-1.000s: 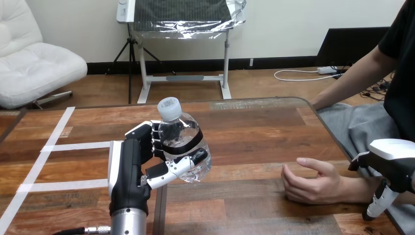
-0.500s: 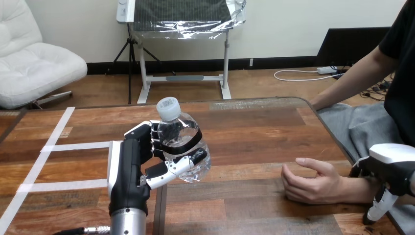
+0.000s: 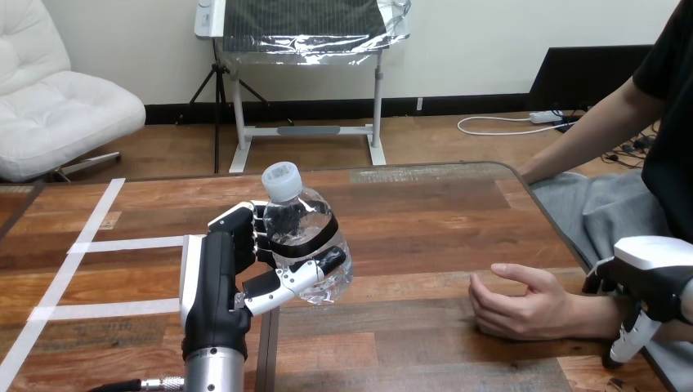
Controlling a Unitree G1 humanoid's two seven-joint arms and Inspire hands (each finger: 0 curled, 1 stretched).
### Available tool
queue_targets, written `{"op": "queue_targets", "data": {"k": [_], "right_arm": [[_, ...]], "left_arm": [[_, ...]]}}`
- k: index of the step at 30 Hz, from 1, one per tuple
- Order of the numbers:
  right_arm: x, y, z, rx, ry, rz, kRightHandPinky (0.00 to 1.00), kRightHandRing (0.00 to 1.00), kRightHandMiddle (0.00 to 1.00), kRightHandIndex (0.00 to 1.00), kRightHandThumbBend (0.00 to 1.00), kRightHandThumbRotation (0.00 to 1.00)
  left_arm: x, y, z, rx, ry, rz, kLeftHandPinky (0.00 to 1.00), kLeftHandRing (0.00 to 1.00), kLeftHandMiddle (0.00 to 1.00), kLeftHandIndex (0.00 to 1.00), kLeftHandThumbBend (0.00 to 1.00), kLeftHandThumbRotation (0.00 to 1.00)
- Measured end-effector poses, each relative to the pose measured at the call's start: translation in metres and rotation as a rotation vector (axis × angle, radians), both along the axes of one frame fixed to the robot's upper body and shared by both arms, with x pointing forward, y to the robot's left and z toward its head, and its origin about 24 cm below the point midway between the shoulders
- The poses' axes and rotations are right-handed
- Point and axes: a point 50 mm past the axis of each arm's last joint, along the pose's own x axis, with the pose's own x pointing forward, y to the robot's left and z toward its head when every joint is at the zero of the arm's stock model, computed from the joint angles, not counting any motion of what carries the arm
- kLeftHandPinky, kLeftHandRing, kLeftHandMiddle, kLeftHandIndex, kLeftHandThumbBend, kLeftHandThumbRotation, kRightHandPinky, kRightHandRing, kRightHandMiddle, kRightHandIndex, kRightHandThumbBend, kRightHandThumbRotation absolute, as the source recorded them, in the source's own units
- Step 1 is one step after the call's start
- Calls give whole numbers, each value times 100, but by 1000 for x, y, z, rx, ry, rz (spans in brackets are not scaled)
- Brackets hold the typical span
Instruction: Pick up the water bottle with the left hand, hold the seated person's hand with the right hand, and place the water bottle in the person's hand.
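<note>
Nearest to me, my silver left forearm [image 3: 214, 371] comes up from the bottom edge and ends in my left hand [image 3: 219, 278], over the left half of the bench [image 3: 425, 220]. That hand is clenched round the water bottle [image 3: 304, 237]: my thumb [image 3: 304, 276] crosses its lower front, and my fingers [image 3: 245, 222] wrap it from the left and behind. The bottle is clear, with a dark band round its middle. Its long axis stands close to upright but leans a little, so the white cap [image 3: 282, 178] points up and slightly toward the view's left while the base sits lower and to the right. Whether the base clears the wood I cannot tell.

At the view's right edge is my right hand [image 3: 654, 273], with its white shell on top, just beside the person's wrist and past the bench's side. Whether it is released or clenched, or touching the wrist, I cannot tell.

The person's hand [image 3: 519, 309] lies on its side on the bench near that edge, loosely curled with the thumb uppermost, well apart from the bottle.

Farther off, on the left, white tape lines [image 3: 122, 243] cross the wood.
</note>
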Motion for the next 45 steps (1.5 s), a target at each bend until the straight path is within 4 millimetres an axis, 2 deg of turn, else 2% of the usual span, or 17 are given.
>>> {"op": "queue_targets", "data": {"k": [20,32,45], "right_arm": [[11,-1,-4,21,-12,-9,66,75,81,79,78,0],[19,2,-6,30,-15,-10,65,75,80,76,74,0],[24,2,-8,26,-12,6,62,71,77,71,74,0]], "left_arm": [[0,3,0,-4,0,7,35,40,44,47,66,0],[-1,6,0,-2,-1,19,35,39,44,47,66,0],[-2,7,1,2,-2,26,35,40,44,47,67,0]]}}
